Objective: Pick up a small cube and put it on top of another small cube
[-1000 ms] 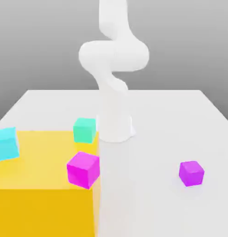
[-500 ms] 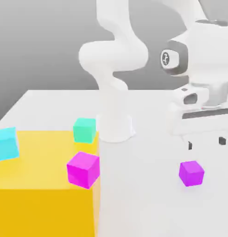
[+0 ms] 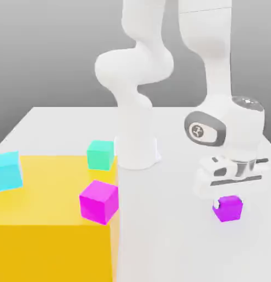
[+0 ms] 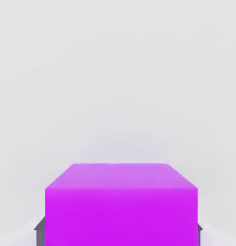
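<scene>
In the exterior view, four cubes are seen: one purple cube [image 3: 228,209] is grasped by the claw [image 3: 230,201] at the surface [image 3: 171,242], while one magenta cube [image 3: 99,202], one green cube [image 3: 101,155] and one cyan cube [image 3: 6,171] are carried by one yellow block [image 3: 47,190]. In the hand view, the purple cube [image 4: 121,216] is flanked by both fingertips [image 4: 40,234].

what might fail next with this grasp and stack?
The gripper has the purple cube between its fingers, still to be lifted; an uneven grip might let it slip or twist on the way up. The magenta cube sits turned at the yellow block's edge, so if that's the target, a nudge could tip it off.
</scene>
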Motion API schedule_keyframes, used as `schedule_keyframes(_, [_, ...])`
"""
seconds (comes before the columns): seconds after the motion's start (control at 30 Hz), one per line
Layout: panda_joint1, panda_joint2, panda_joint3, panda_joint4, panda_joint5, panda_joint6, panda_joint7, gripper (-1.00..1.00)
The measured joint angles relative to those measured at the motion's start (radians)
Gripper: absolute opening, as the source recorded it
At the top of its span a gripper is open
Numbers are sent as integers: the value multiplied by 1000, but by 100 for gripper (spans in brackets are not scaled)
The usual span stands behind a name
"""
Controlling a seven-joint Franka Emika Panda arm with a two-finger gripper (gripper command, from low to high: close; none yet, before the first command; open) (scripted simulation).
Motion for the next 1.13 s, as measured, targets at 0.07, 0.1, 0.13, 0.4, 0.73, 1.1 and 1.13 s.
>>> schedule_keyframes(0.07, [-31, -34, 39, -8, 33, -28, -26, -100])
schedule_keyframes(0.1, [-54, -64, 70, -15, 70, -50, -54, -100])
schedule_keyframes(0.13, [-80, -97, 106, -22, 109, -75, -83, -100])
schedule_keyframes(0.4, [-229, -283, 123, 81, 335, -355, -385, -100])
schedule_keyframes(0.73, [-488, -355, -57, 441, 359, -786, -768, -100])
schedule_keyframes(1.1, [-610, -332, -136, 535, 363, -860, -961, 100])
schedule_keyframes(1.13, [-610, -332, -136, 535, 363, -860, -961, 100])
